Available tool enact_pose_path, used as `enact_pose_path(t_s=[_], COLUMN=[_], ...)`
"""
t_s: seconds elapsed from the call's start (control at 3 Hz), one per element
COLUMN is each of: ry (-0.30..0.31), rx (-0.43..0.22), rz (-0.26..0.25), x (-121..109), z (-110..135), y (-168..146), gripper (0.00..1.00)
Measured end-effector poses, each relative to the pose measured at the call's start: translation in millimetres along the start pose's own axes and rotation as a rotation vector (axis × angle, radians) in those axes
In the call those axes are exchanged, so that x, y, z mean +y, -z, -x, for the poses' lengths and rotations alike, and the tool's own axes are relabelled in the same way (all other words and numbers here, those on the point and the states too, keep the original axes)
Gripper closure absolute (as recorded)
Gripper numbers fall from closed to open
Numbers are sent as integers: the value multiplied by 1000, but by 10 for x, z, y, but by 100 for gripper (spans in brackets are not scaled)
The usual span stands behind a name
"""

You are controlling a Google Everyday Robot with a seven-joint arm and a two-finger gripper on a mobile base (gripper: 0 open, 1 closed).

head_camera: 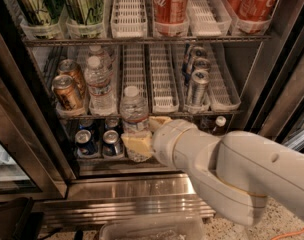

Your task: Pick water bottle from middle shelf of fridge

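Camera view: the robot's pincer (147, 133) is clamped on the water bottle (133, 108), held just in front of the middle shelf (164, 84) of the fridge (132, 190). On that shelf, two like bottles (99, 81) and copper cans (67, 91) stand left, slim silver cans (197, 84) right. The arm (232, 169) hides part of the rack below.

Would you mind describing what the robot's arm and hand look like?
The arm is bulky, rounded and off-white, with thin tan seam lines and a small dimple. The hand, in front of the fridge, has pale yellowish fingers. No cables show on it.
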State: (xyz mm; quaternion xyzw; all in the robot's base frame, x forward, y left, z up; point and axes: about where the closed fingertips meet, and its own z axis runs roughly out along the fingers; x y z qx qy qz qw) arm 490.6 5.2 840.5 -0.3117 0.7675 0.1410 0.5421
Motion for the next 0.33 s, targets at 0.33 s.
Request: enact_pose_path(t_s=[0.33], ry=[-31], rx=[-8], rz=[-11], x=[-158], z=[1], y=[59], gripper=[100])
